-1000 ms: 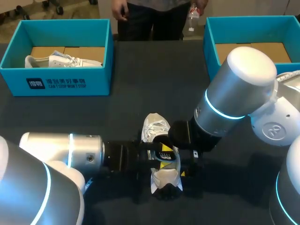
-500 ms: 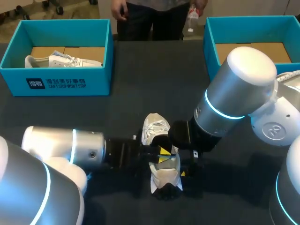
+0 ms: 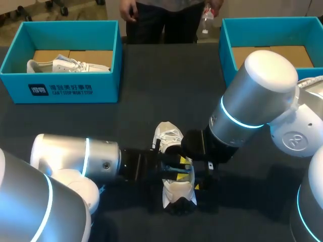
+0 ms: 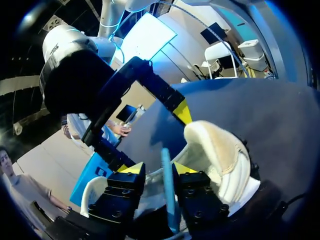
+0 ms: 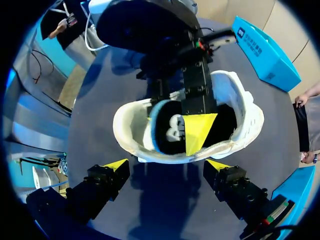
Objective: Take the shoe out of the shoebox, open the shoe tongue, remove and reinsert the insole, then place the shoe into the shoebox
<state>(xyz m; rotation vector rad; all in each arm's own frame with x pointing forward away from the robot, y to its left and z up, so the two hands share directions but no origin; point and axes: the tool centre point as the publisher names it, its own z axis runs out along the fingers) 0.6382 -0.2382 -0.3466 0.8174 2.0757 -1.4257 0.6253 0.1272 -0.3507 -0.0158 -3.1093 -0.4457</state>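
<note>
Left hand (image 4: 159, 170): partly open around the insole (image 4: 168, 192), yellow tips close on either side of its thin blue edge, reaching in from the left over the shoe (image 3: 168, 137); right hand (image 5: 167, 165): spread wide, gripping nothing, tips just beside the shoe's side wall; touching it or not, unclear.

Since a second ago: left arm further to the right, left hand carried deeper over the shoe's mouth; no shift in the shoe, none in the right arm. Reads as the insole step under way, with the insole curled up on edge inside the opening rather than lying flat; coming out or going back in, not to be judged from this alone; either way, tongue seemingly open enough to admit a finger, and the return to the shoebox not yet done.

Shoe: out of its box, on the dark counter (image 3: 166, 85) at the near middle, between the two hands; well apart from the left shoebox (image 3: 75, 89) at the far left, with a second shoe (image 3: 65, 64) inside, and from the right shoebox (image 3: 225, 50) at the far right. Long axis running near to far, leaning slightly, toe a little left of the heel; laced toe end pointing far, heel end near; opening facing up toward the hands.
</note>
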